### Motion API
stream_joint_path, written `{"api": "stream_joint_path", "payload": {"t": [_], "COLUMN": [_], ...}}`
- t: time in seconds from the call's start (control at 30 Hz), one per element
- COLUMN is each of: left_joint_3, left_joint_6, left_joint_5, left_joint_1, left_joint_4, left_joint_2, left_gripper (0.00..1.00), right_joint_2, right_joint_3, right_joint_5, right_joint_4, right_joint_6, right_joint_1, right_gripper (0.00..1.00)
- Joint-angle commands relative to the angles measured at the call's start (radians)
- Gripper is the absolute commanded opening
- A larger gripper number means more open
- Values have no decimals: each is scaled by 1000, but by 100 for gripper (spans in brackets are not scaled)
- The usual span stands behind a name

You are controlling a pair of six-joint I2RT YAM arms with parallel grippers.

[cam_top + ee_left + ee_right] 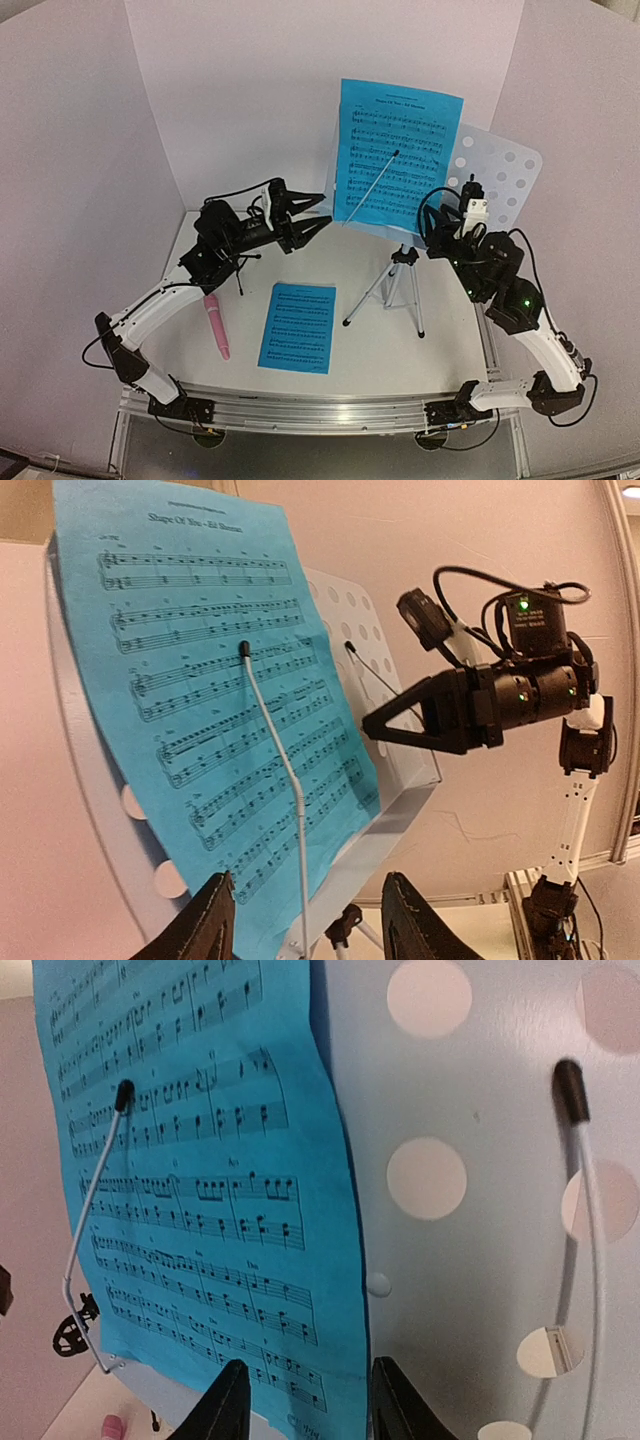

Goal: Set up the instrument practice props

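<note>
1. Pink stick microphone: it lies flat on the white table, nearer than the left gripper and to its left, beside the left arm. Its long axis runs near to far, the near end leaning slightly right. Which end is the head cannot be told.
2. Blue sheet-music page lying flat: it is nearer than the left gripper and between the two arms. Its long side runs near to far.
3. Small black tripod mic mount: it stands under the left wrist and is partly hidden.
4. Left gripper: its fingers are apart and empty, aimed right towards the stand.
5. Silver tripod music stand: its legs are splayed on the table between the two grippers.
6. Right gripper: its fingers are spread, aimed at the lower edge of the desk, with the standing page's right edge in line with the gap. No grip shows.
7. Perforated pale desk: it leans back, and the half in front of the right gripper is bare.
8. Second blue sheet-music page: it stands long side up on the desk's left half, title at the top, beyond the left gripper. A white wire arm with a black tip lies over it.
</note>
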Motion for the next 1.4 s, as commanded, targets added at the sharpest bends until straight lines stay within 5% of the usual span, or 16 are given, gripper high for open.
{"api": "stream_joint_path", "payload": {"t": [0.0, 0.27, 0.8, 1.37], "left_joint_3": [-27, -68, -79, -91], "left_joint_6": [-21, -34, -35, -36], "left_joint_5": [-62, -62, -45, -36], "left_joint_1": [38, 60, 68, 73], "left_joint_4": [-14, 2, 29, 28], "left_joint_2": [-49, -56, -50, -59], "left_gripper": [52, 54, 54, 55], "right_joint_2": [-24, -38, -11, -25], "right_joint_3": [-39, -97, -111, -122], "right_joint_5": [35, 89, 41, 12], "right_joint_4": [-36, -46, -48, -51], "right_joint_6": [97, 131, 182, 189], "right_joint_1": [-4, -4, -4, -4], "right_gripper": [40, 37, 0, 0]}}
